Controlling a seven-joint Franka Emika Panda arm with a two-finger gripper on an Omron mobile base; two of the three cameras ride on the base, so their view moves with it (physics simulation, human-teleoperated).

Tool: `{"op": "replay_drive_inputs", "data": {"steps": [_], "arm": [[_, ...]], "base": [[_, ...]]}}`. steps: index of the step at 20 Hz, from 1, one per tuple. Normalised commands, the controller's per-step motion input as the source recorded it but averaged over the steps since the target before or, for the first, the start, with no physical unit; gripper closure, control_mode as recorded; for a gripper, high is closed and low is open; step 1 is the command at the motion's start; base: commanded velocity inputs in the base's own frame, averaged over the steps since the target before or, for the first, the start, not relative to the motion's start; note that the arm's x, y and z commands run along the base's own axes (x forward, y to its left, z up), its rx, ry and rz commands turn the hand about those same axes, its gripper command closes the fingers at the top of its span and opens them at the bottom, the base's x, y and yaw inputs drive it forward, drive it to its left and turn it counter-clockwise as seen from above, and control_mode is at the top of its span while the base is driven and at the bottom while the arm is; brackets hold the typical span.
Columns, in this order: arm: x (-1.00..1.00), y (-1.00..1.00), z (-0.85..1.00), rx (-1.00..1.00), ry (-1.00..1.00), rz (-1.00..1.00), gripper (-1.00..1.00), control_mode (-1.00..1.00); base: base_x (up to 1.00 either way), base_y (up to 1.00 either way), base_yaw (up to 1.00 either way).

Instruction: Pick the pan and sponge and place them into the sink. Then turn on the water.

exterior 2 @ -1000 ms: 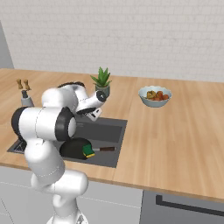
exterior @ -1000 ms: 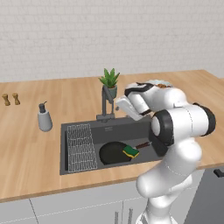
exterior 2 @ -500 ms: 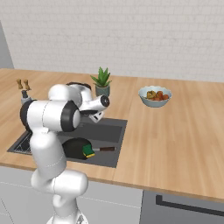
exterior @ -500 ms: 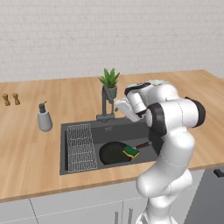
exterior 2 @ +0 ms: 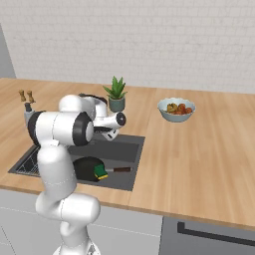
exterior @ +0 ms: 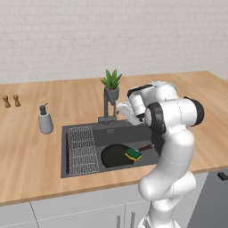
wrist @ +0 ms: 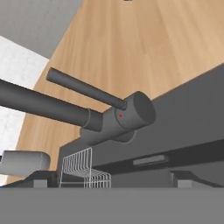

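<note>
So here we've got the pan (exterior: 116,155) sitting down in the sink (exterior: 80,130), round black body toward the middle of the basin and its reddish-brown handle angled off toward the right wall. The sponge (exterior: 132,154) is lying on the pan's right edge, green side up with the yellow layer peeking out underneath. From the right base view it's the same story: pan (exterior 2: 85,168) in the basin, sponge (exterior 2: 101,172) on its rim, handle pointing right along the bottom of the sink (exterior 2: 130,159).

The wire grid rack (exterior: 82,149) takes up the left part of the basin, next to the pan.

Our arm is bent over the back edge of the sink with the gripper (exterior: 120,107) right up by the faucet (exterior: 107,103), just beside its upright neck. In the hand view the faucet (wrist: 118,119) is huge and rolled sideways, with the thinner lever rod running along above the thick neck, and both finger tips (wrist: 40,180) show as dark blocks far apart at the bottom corners, so we'd call the gripper spread wide with nothing between them. Whether it's actually touching the faucet, we can't tell.

Other stuff on the counter (exterior: 40,164): a grey soap dispenser (exterior: 44,120) left of the sink, a little potted plant (exterior: 111,83) behind the faucet, and a bowl of food (exterior 2: 176,109) off to the right.
</note>
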Motion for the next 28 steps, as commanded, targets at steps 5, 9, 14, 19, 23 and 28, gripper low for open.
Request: {"op": "replay_drive_inputs", "data": {"steps": [5, 9, 14, 19, 23, 28], "arm": [[0.25, 0.03, -0.09, 0.03, 0.00, 0.00, -1.00, -1.00], [0.29, 0.08, -0.25, 0.00, 0.00, 0.00, -1.00, -1.00], [0.26, 0.03, -0.25, 0.00, 0.00, 0.00, -1.00, -1.00], [0.27, 0.03, -0.09, 0.00, 0.00, 0.00, -1.00, -1.00], [0.25, 0.02, -0.01, 0.02, 0.00, 0.00, -1.00, -1.00], [0.24, 0.05, -0.14, 0.00, 0.00, 0.00, -1.00, -1.00]], "base": [[0.00, 0.00, 0.00], [0.00, 0.00, 0.00], [0.00, 0.00, 0.00], [0.00, 0.00, 0.00], [0.00, 0.00, 0.00], [0.00, 0.00, 0.00]]}}
